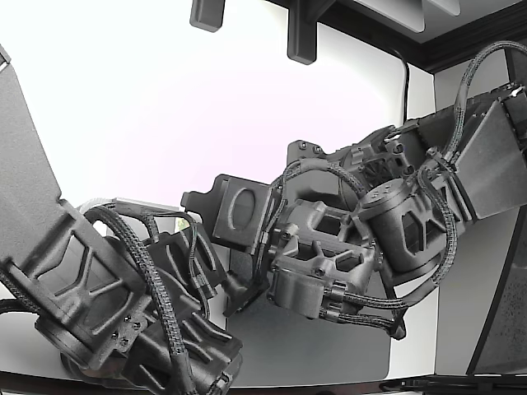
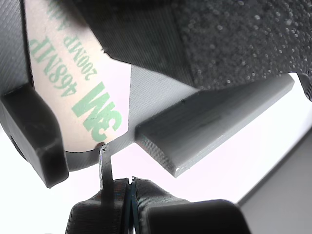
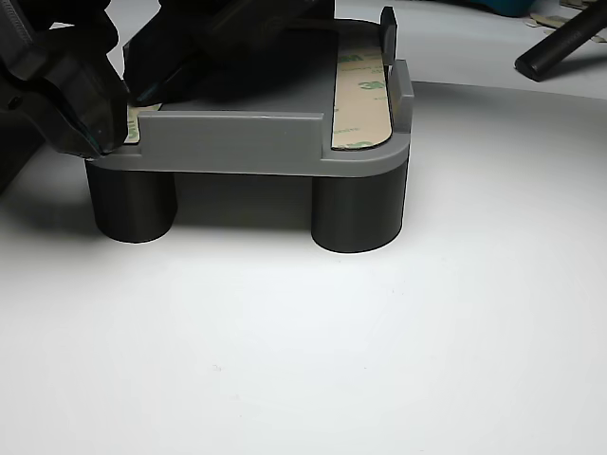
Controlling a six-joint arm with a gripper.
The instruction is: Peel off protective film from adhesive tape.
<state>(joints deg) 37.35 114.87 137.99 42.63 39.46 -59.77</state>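
At fixture (image 3: 237, 142) corner, gripper (image 2: 130, 187) pinches film tab (image 2: 104, 163).

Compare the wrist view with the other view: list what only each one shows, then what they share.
Only the wrist view shows the pincer tips close up, nearly closed at the edge of a tape liner whose green 3M print is readable; whether they grip it cannot be told.

Only the other view shows the whole grey fixture on its dark round legs, a second liner strip along its right side, and the white table.

Both show the grey fixture with liner-covered tape and dark pincer parts at one strip.
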